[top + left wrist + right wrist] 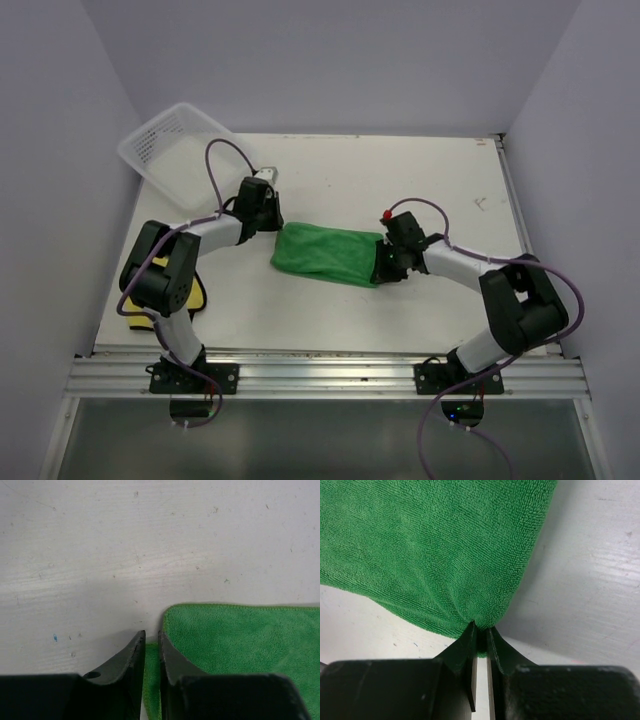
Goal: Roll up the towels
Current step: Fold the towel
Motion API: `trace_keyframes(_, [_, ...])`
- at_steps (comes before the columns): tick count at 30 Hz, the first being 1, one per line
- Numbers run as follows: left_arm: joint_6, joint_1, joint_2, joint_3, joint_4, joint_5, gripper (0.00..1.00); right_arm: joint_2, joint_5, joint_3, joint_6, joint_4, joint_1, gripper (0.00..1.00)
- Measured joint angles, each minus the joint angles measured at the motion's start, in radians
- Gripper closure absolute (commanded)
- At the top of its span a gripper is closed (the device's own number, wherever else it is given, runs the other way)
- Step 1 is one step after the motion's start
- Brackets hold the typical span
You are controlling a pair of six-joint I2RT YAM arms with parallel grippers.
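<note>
The green towel (325, 255) lies folded in a band across the middle of the table (440, 180). My right gripper (385, 262) is shut on its right end; in the right wrist view the cloth (435, 545) puckers into the pinched jaws (481, 626). My left gripper (277, 226) sits at the towel's upper left corner. In the left wrist view its jaws (151, 632) stand a narrow crack apart, with the flat, unpuckered towel edge (240, 640) showing in the gap. The yellow towel (197, 296) lies at the left front, mostly hidden under the left arm.
A white mesh basket (175, 150) leans tilted against the left wall at the back left corner. Grey walls close in the table on three sides. A metal rail (320, 375) runs along the near edge.
</note>
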Motion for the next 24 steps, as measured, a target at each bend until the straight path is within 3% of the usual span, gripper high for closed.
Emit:
trace_keyframes(1, [0.0,0.0,-0.004,0.0,-0.001,-0.001,0.75,-0.004,0.0,0.0,-0.003,-0.009,0.0,0.83])
trace_keyframes(2, [0.002,0.0,-0.009,0.0,-0.001,-0.002,0.72,-0.009,0.0,0.0,-0.007,-0.021,0.0,0.72])
trace_keyframes(5, [0.003,0.0,-0.039,0.0,-0.008,-0.003,0.66,-0.03,0.001,0.0,-0.024,-0.074,0.0,0.54])
trace_keyframes(9, [-0.001,0.0,-0.103,0.0,-0.021,-0.005,0.66,-0.051,0.015,0.008,-0.043,-0.15,0.001,0.49])
trace_keyframes(14, [-0.018,-0.002,-0.216,-0.039,-0.024,0.001,0.67,-0.093,0.061,0.034,-0.059,-0.245,0.001,0.49])
trace_keyframes(15, [-0.024,-0.004,-0.24,-0.056,-0.022,0.002,0.73,-0.106,0.077,0.045,-0.061,-0.263,0.001,0.5])
trace_keyframes(18, [-0.043,-0.017,-0.298,-0.116,-0.017,0.011,0.78,-0.133,0.109,0.091,-0.067,-0.294,0.0,0.53])
trace_keyframes(24, [-0.079,-0.087,-0.348,-0.235,0.003,0.023,0.89,-0.113,0.141,0.204,-0.072,-0.312,-0.015,0.79])
